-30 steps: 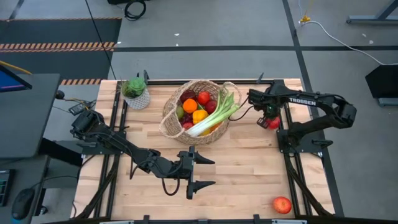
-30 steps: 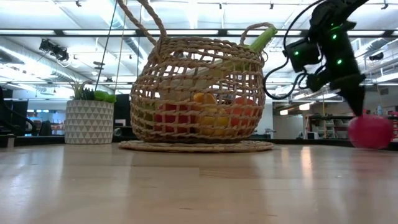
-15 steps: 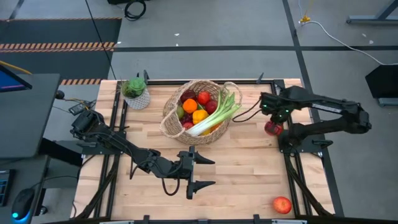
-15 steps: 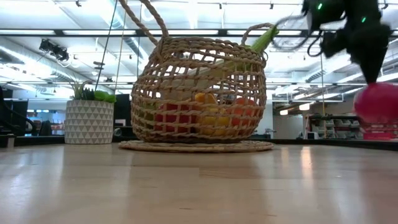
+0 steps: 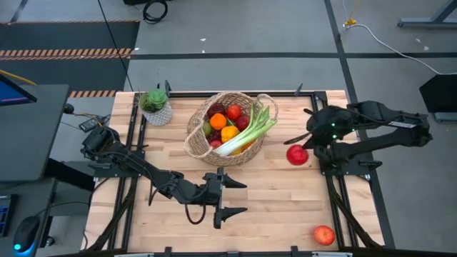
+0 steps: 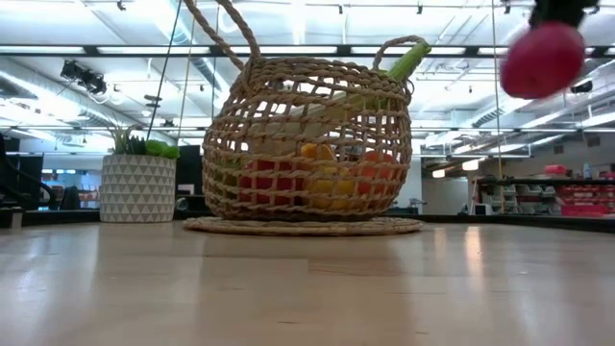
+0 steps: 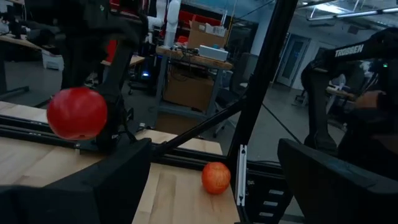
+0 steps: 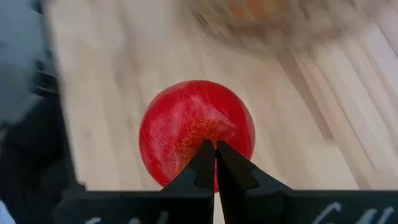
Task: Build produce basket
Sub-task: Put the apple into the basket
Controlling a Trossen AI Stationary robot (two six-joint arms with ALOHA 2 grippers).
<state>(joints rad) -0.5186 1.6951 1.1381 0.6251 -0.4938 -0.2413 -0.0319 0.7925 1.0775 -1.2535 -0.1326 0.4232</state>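
The wicker basket (image 5: 193, 140) stands at the table's far middle, filled with produce: oranges, red fruit and a long leek (image 5: 248, 131) leaning out over its rim. My right gripper (image 5: 303, 148) is right of the basket, shut on a red apple (image 5: 295, 155) that hangs high above the table (image 6: 543, 60). A second apple (image 5: 323, 235) lies at the near right corner. My left gripper (image 5: 234, 198) hovers open near the table's front middle, pointing level toward the right edge, with nothing between its fingers. My right gripper meets the red apple at its top (image 8: 209, 138), where the two shut fingertips (image 8: 204, 163) come together; what they pinch there is hidden by the tips themselves. The fingers come from above, slanting down. The apple hangs below them, lifted clear of the table.
A small white pot with a green plant (image 5: 156, 106) stands left of the basket at the far edge. Black frame rails run along the table's left and right sides (image 5: 335, 207). Bare wood lies between the basket and the left gripper.
My right gripper has risen with the red apple, from close to the tabletop to well above it, and has swung a little toward the near edge and the basket, turning to slant down toward the basket side. It has stayed shut on the apple.
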